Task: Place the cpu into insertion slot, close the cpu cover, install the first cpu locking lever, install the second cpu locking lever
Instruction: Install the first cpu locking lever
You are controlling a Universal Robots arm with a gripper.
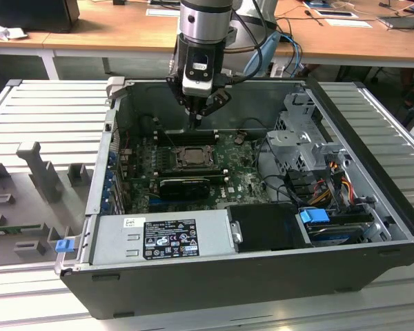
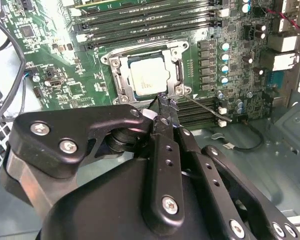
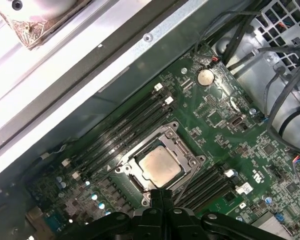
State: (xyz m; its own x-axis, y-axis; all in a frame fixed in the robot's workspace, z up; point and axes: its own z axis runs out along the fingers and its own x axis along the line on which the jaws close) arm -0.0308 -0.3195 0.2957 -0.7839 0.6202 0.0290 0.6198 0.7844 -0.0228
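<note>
Plainly shows the pincer pressed shut, fingertip against fingertip, with nothing seen between. Finds it in both wrist views tip-down just beside one corner of the insertion slot, well above the board and clearly apart from it. Finds it in the exterior view hanging over the slot on the end of the upright arm.

Finds the cpu seated flat inside the slot, dull silver top up. Finds the cpu cover lying flat over the slot, framing the chip through its square window. Picks out one thin metal locking lever running out from the slot corner nearest the pincer, slanting across the black sockets on that side; cannot tell whether latched.

Notes long black memory slots on the opposite side of the slot, and green motherboard all round it. Farther from the slot, in the exterior view, picks out the black graphics card just beside it, the grey power supply beyond the card, and a metal drive cage toward the exterior view's right, all inside the open computer case. Shows the case resting on the ribbed grey bench.
</note>
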